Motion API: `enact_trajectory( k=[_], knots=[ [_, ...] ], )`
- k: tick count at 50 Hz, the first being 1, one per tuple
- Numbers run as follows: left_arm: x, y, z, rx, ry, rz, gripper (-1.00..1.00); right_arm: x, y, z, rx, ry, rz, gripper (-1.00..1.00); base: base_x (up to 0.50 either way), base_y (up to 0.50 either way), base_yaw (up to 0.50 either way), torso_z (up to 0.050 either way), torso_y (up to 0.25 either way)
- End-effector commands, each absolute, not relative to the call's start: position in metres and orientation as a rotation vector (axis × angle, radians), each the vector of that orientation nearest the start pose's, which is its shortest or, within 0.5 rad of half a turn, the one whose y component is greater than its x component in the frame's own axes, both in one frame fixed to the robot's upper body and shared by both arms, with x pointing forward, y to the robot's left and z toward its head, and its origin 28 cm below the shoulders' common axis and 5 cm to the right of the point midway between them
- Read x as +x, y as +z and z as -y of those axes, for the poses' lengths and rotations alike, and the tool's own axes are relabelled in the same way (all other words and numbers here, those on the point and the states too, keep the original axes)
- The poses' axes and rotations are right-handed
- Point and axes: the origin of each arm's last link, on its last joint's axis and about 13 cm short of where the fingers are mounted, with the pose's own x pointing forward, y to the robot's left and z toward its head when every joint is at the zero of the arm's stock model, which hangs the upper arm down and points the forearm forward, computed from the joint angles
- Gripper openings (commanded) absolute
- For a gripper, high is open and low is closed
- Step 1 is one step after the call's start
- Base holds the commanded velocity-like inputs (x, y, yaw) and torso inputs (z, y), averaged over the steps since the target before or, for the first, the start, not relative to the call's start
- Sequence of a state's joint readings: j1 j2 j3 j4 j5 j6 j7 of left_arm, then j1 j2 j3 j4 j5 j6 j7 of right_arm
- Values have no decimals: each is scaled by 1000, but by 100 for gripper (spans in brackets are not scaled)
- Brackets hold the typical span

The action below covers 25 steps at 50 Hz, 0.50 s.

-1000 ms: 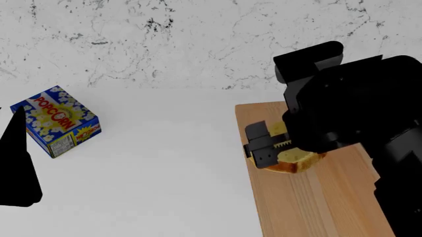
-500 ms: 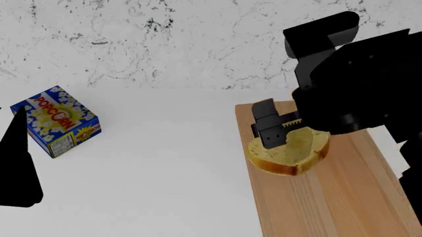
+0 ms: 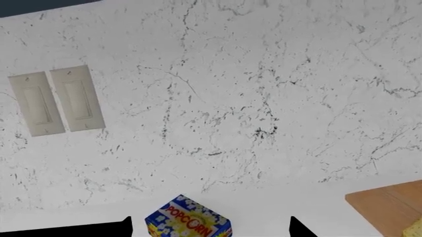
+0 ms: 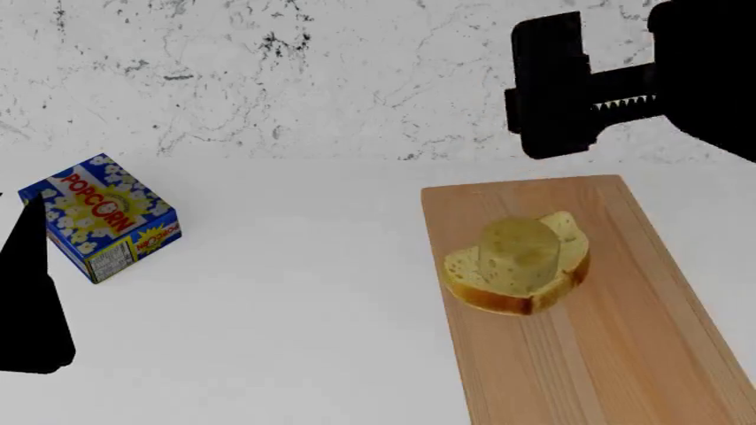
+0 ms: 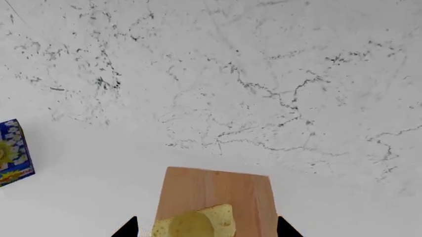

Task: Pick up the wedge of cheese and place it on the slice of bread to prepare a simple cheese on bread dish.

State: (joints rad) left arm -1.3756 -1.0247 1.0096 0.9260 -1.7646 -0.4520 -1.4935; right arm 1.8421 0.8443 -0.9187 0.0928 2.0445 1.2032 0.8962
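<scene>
The pale-yellow wedge of cheese (image 4: 520, 251) lies on top of the slice of bread (image 4: 565, 266), which rests on the wooden cutting board (image 4: 590, 354). My right gripper (image 4: 603, 97) hangs open and empty high above the board's far end. In the right wrist view its fingertips stand wide apart around the cheese (image 5: 189, 226) and the bread (image 5: 226, 219) far below. My left gripper (image 4: 30, 292) is at the left edge, open and empty, its tips apart in the left wrist view (image 3: 211, 229).
A blue popcorn box (image 4: 101, 217) stands on the white counter at the left; it also shows in the left wrist view (image 3: 188, 224) and the right wrist view (image 5: 10, 153). A marbled wall (image 4: 296, 71) with switch plates (image 3: 56, 101) runs behind.
My right gripper has risen from the bread and moved back toward the wall. The cheese it was closed around now lies uncovered on the bread. The left arm has not moved.
</scene>
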Motion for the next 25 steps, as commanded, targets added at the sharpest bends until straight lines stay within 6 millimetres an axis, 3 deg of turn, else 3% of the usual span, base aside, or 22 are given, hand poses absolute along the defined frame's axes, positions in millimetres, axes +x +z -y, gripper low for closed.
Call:
enact_trajectory(
  k=[1,9,15,21,25],
  knots=[
    [150,275,-206,142,40,61,100,156,384,169,-103,110,-161,100,0,0,0,0,0],
    [150,276,-206,146,38,57,100,118,364,166,-145,95,8,100,0,0,0,0,0],
    [149,276,-206,147,37,60,100,104,349,162,-122,103,22,100,2,0,0,0,0],
    [150,276,-205,147,25,57,100,88,322,154,-81,126,36,100,0,0,0,0,0],
    [150,276,-205,147,25,60,100,86,319,150,-86,117,86,100,0,0,1,0,0]
  ],
)
